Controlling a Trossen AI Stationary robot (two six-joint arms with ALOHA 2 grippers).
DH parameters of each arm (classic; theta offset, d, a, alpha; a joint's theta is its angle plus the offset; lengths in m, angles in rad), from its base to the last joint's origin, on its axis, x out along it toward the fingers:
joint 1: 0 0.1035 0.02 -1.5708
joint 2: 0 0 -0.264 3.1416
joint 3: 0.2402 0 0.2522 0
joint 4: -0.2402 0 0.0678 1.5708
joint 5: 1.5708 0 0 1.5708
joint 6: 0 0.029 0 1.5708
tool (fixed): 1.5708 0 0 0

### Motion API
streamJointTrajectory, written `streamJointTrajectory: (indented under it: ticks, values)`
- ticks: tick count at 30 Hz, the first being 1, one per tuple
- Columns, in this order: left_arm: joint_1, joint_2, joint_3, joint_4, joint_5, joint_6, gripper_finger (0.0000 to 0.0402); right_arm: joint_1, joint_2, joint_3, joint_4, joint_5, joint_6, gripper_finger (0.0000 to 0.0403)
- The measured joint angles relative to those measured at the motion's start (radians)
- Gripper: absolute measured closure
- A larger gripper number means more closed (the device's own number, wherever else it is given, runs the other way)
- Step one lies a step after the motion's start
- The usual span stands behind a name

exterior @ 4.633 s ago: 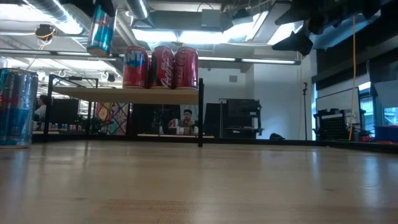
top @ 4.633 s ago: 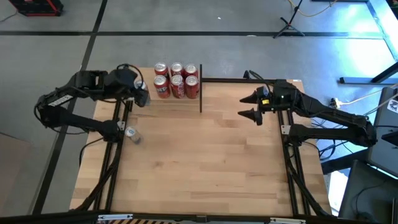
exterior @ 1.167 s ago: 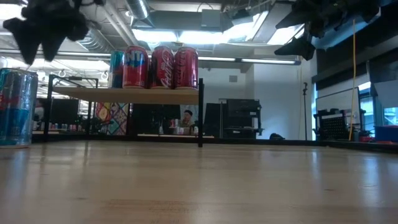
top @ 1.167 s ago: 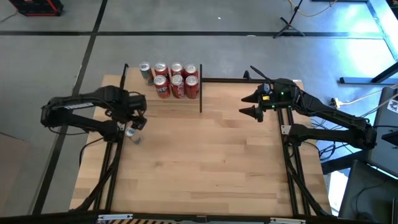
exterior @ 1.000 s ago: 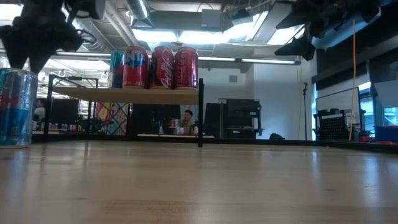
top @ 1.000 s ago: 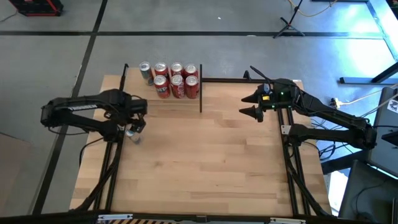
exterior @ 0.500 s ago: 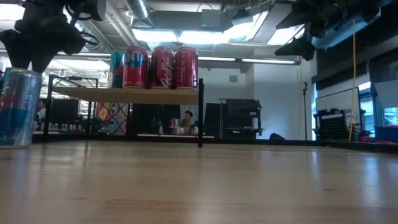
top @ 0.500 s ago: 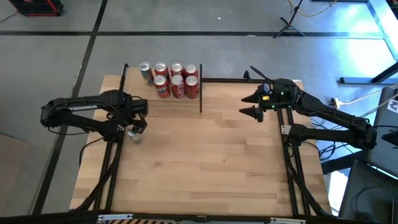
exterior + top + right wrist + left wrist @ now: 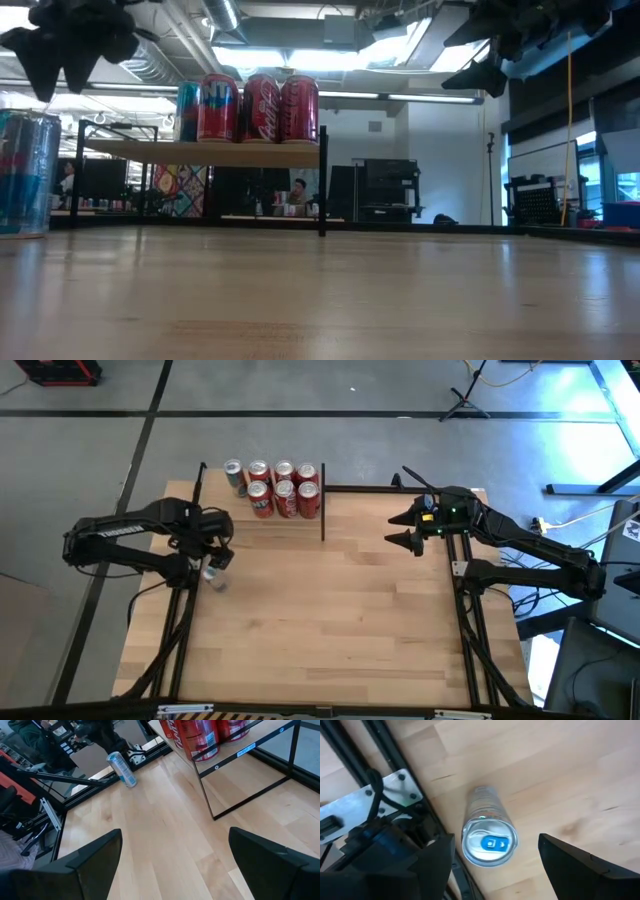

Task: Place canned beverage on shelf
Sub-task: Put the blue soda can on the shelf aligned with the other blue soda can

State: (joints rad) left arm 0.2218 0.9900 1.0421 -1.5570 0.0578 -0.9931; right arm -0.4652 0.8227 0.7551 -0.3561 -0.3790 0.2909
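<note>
A slim blue-and-silver can (image 9: 489,840) stands upright on its base on the tabletop near the left edge; it also shows in the high view (image 9: 212,577) and the low view (image 9: 25,172). My left gripper (image 9: 496,837) is open and hangs just above the can, one finger to each side of its top, touching nothing; in the high view (image 9: 215,555) it covers part of the can. The shelf (image 9: 200,152) at the far left carries several red cans (image 9: 285,490) and one blue-silver can (image 9: 233,473). My right gripper (image 9: 391,530) is open and empty, raised at the far right.
The left arm's black base frame (image 9: 385,795) lies close beside the can. The shelf's black post (image 9: 323,510) stands at its right end. Bare tabletop (image 9: 330,620) spreads through the middle and near side. A person (image 9: 301,192) sits in the room behind the table.
My left gripper dipped toward the standing can and has come up again, staying open. The can leaned a little toward the table's right as the gripper dipped and now stands upright again in about the same place.
</note>
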Motion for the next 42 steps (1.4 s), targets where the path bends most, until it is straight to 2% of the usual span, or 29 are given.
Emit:
streamJointTrajectory:
  ticks: [15,24,31,34,39,42]
  values:
    - [-0.053,-0.001,-0.109,0.042,0.014,-0.026,0.0120,0.000,0.000,0.000,-0.006,-0.007,0.015,0.0045]
    - [-0.055,-0.001,-0.182,0.134,0.035,-0.022,0.0120,0.000,0.007,0.000,-0.008,0.002,0.015,0.0045]
    - [-0.055,-0.001,-0.252,0.141,0.041,-0.008,0.0120,0.000,0.014,-0.001,-0.007,0.002,0.015,0.0045]
    - [-0.055,-0.001,-0.268,0.168,0.032,0.006,0.0133,0.000,0.014,-0.001,-0.007,0.002,0.015,0.0045]
    - [-0.055,-0.002,-0.266,0.178,0.031,0.039,0.0195,0.000,0.014,-0.001,-0.007,0.003,0.014,0.0045]
    - [-0.055,0.000,-0.228,0.178,0.031,0.053,0.0199,0.000,0.014,-0.001,-0.006,0.003,0.015,0.0045]
